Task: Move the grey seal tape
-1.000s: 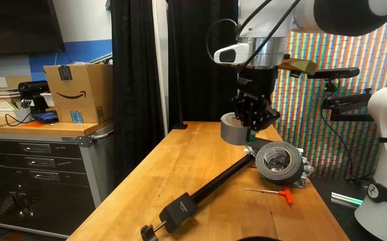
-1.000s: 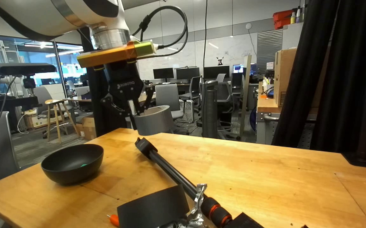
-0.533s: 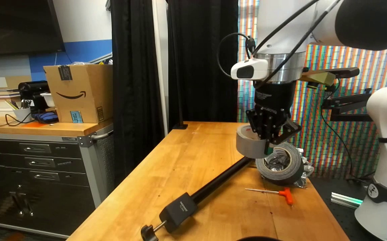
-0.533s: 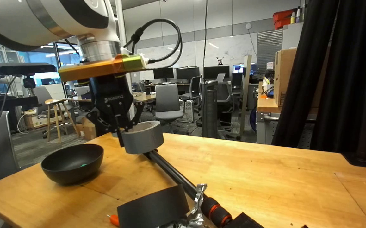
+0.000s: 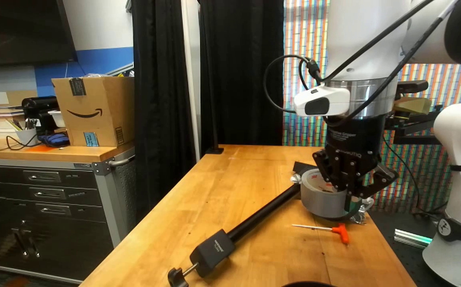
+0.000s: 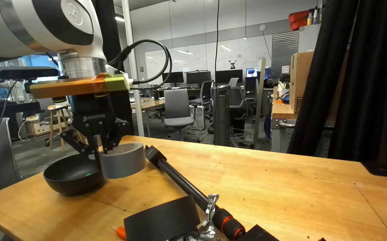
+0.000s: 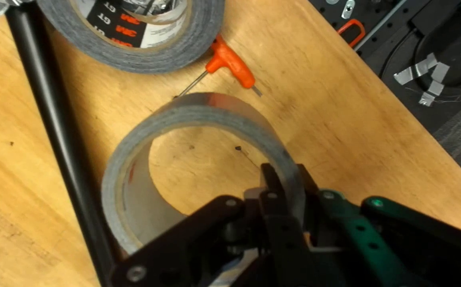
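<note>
The grey seal tape is a grey ring-shaped roll (image 5: 321,202), held in the air above the wooden table; it also shows in an exterior view (image 6: 123,164) and in the wrist view (image 7: 128,195). My gripper (image 7: 287,179) is shut on one side of the roll's wall, with one finger inside the ring and one outside. In an exterior view the gripper (image 6: 100,156) points down, and the roll hangs out to one side of it, overlapping the bowl's rim in the picture. Through the ring I see bare table wood.
A black bowl (image 6: 74,185) stands near the table edge. A darker tape roll (image 7: 134,59) lies on crumpled foil. An orange-handled hex key (image 7: 232,65) lies beside it. A long black bar (image 5: 262,209) with a clamp end crosses the table.
My gripper has carried the grey roll down and sideways, toward the bowl's side of the table. The roll has stayed in the grip. The bowl, bar, dark roll and hex key have not moved.
</note>
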Robot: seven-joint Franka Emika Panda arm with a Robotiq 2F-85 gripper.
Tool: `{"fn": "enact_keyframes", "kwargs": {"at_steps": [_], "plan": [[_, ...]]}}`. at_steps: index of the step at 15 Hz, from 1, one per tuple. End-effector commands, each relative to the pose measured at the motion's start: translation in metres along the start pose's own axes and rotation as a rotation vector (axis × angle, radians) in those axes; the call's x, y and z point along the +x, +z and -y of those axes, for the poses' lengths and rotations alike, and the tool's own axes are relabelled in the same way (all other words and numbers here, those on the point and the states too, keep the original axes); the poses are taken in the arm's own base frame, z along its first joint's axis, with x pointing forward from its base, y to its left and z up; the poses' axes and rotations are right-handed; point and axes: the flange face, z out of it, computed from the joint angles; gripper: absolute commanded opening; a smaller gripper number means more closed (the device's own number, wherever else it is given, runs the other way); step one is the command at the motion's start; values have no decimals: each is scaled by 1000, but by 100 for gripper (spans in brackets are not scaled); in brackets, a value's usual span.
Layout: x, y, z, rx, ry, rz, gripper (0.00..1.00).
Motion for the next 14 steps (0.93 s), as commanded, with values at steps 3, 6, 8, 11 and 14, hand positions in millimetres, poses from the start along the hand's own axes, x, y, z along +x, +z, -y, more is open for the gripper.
{"fn": "enact_keyframes", "kwargs": {"at_steps": [3, 6, 8, 11, 14], "plan": [[5, 2, 20, 55, -126, -77, 3], [8, 12, 13, 62, -182, -111, 3], [10, 25, 0, 64, -200, -123, 3], [15, 42, -15, 79, -217, -139, 3], [24, 62, -24, 92, -235, -134, 3]]}}
